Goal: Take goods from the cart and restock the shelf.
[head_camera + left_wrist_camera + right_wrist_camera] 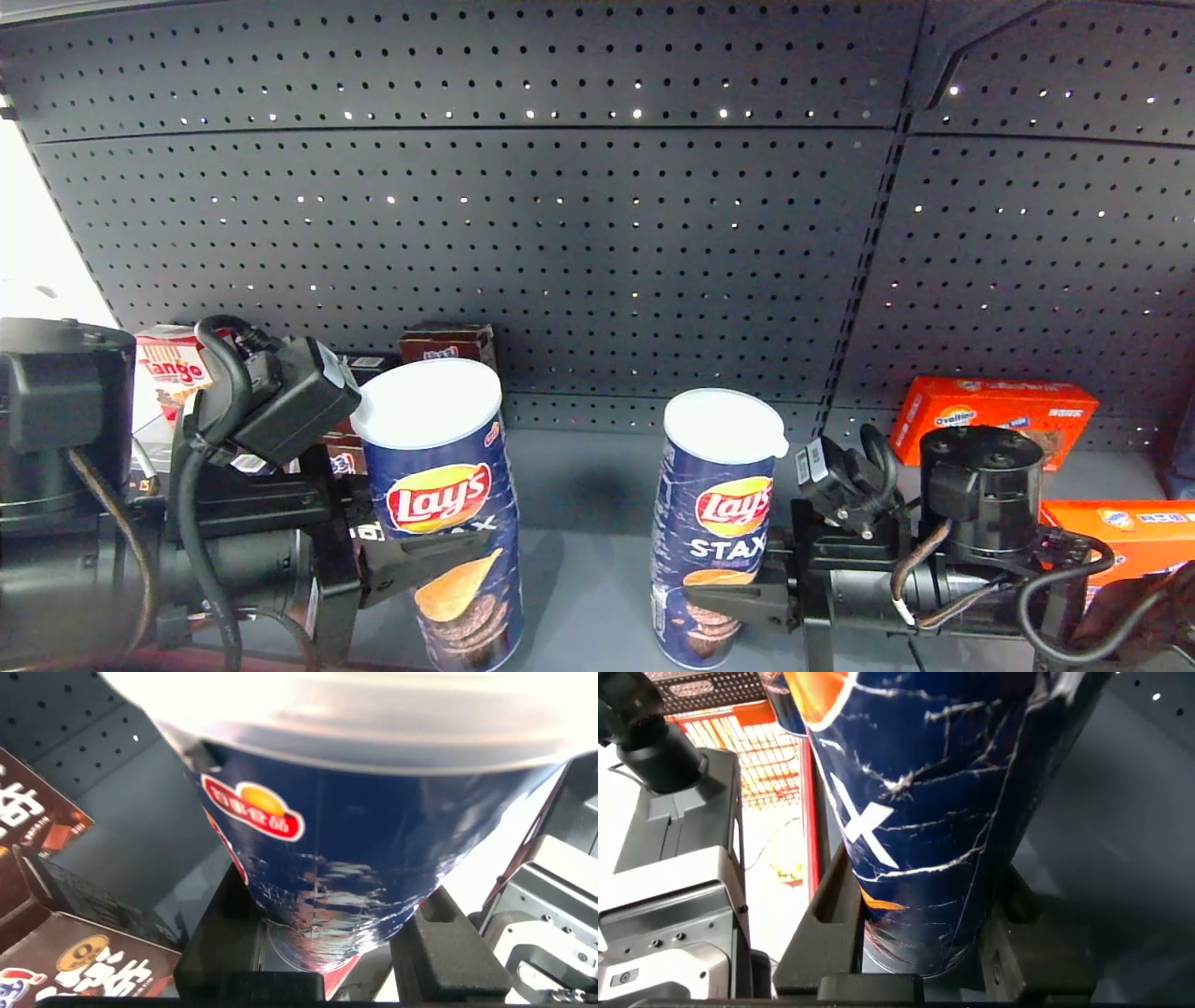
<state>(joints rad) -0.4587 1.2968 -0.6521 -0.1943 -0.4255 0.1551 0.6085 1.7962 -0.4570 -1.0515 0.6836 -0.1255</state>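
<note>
Two tall blue chip cans with white lids stand upright over the grey shelf (597, 579). My left gripper (420, 560) is shut on the left can (439, 495) at mid-height. In the left wrist view that can (322, 859) sits between the two dark fingers (224, 957). My right gripper (742, 597) is shut on the lower part of the right can (714, 513). The right wrist view has this can (924, 812) clamped between its fingers (831, 915). Both cans are near the shelf's front edge; whether their bases touch it is unclear.
Brown snack boxes (448, 343) and a red-and-white wafer box (173, 369) stand at the back left. Orange boxes (994, 415) lie at the right. A perforated dark back panel (560, 233) closes the shelf. Free shelf lies between and behind the cans. A red wire cart (738, 700) is behind.
</note>
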